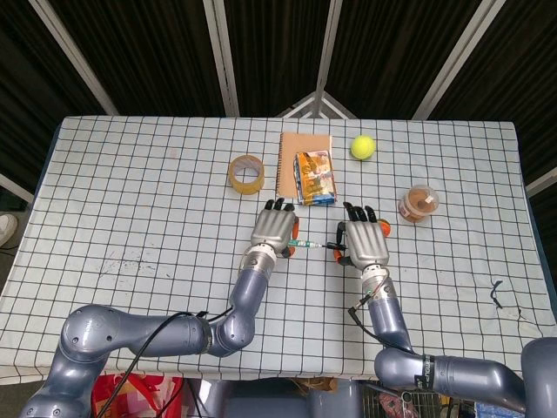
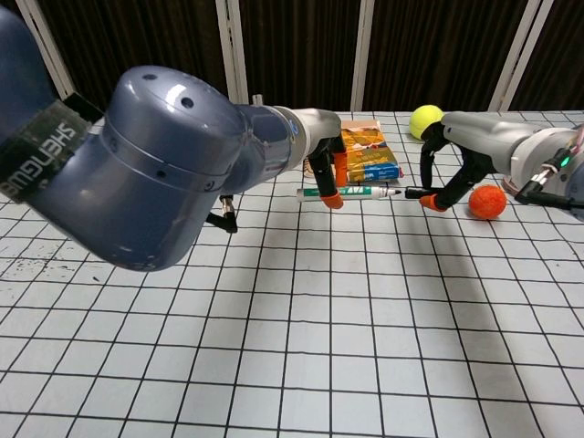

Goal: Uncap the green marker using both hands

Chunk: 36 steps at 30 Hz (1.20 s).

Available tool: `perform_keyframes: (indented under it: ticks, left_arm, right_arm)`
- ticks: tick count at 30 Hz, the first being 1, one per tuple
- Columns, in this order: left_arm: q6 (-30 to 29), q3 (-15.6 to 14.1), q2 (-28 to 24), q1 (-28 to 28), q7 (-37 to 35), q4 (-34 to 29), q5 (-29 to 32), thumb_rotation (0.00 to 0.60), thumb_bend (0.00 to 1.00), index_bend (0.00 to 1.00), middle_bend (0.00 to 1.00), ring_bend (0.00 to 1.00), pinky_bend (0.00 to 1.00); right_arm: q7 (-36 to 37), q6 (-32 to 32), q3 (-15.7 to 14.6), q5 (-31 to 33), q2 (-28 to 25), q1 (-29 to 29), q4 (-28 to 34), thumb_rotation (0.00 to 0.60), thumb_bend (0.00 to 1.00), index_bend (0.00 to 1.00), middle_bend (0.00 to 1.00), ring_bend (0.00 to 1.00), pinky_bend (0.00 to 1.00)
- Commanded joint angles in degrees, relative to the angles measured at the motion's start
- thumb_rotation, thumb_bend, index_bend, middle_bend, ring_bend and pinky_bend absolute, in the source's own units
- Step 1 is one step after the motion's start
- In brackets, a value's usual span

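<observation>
The green marker (image 1: 306, 244) (image 2: 349, 193), white-bodied with a green label, hangs level just above the checked table between my two hands. My left hand (image 1: 272, 228) (image 2: 322, 171) pinches its body near the left end. My right hand (image 1: 366, 241) (image 2: 449, 172) pinches the dark cap (image 2: 421, 192) at the right end. In the chest view the cap sits a little apart from the marker's tip (image 2: 396, 192), in line with the body. From the head view the cap is mostly visible between my hands.
Behind the hands lie a snack packet (image 1: 314, 177) (image 2: 367, 162) on a brown notebook (image 1: 305, 146), a yellow tape roll (image 1: 247, 172) and a tennis ball (image 1: 363, 146) (image 2: 422, 117). An orange ball (image 1: 383, 229) (image 2: 487, 202) sits beside my right hand, a brown-filled cup (image 1: 419, 202) further right.
</observation>
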State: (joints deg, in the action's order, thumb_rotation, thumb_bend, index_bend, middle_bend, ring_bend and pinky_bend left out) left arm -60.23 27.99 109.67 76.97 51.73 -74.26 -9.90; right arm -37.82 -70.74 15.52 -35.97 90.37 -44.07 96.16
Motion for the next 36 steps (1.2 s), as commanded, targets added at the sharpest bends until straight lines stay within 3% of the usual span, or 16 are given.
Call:
perform_keyframes:
  ticks: [1, 10, 14, 17, 20, 27, 36]
  left_arm:
    - [-0.4, -0.6, -0.9, -0.8, 0.1, -0.9, 0.0, 0.600, 0.52, 0.63, 0.14, 0.00, 0.00]
    - [0.3, -3.0, -2.6, -3.3, -0.7, -1.9, -0.3, 0.600, 0.52, 0.60, 0.14, 0.00, 0.00]
    - [2.3, -3.9, -2.5, -3.9, -1.2, -1.0, -0.3, 0.600, 0.51, 0.41, 0.12, 0.00, 0.00]
    - [3.9, -4.3, -2.4, -3.9, -1.6, -0.6, -0.5, 0.600, 0.50, 0.26, 0.10, 0.00, 0.00]
    - [4.9, -4.5, -2.7, -3.8, -1.6, -0.8, -0.8, 0.600, 0.50, 0.17, 0.07, 0.00, 0.00]
    - [1.4, -5.9, -7.1, -3.6, 2.1, -6.9, 0.5, 0.600, 0.50, 0.09, 0.03, 0.00, 0.00]
    - [-12.5, -8.8, -24.5, -7.6, 9.2, -29.5, 1.5, 0.600, 0.50, 0.11, 0.03, 0.00, 0.00]
  right_arm:
    - [0.5, 0.5, -0.3, 0.2, -0.4, 0.4, -0.4, 0.600, 0.40, 0.77, 0.10, 0.11, 0.04]
    - [3.0, 3.1, -1.8, 0.0, -0.6, 1.9, -3.1, 0.600, 0.40, 0.74, 0.10, 0.11, 0.04]
    - [3.1, 4.3, -2.3, 0.5, -0.4, 2.0, -3.7, 0.600, 0.39, 0.48, 0.10, 0.08, 0.04]
    - [2.7, 4.3, -2.2, 1.1, -0.1, 1.9, -3.6, 0.600, 0.31, 0.29, 0.10, 0.07, 0.04]
    - [2.3, 3.7, -1.8, 1.6, 0.3, 1.7, -3.5, 0.600, 0.27, 0.21, 0.09, 0.06, 0.04]
    - [1.8, 2.9, -1.2, 2.3, 0.2, 1.7, -2.5, 0.600, 0.24, 0.15, 0.09, 0.06, 0.03]
    - [1.0, -0.2, -1.7, 0.0, -2.5, 2.9, -0.7, 0.600, 0.24, 0.22, 0.09, 0.06, 0.03]
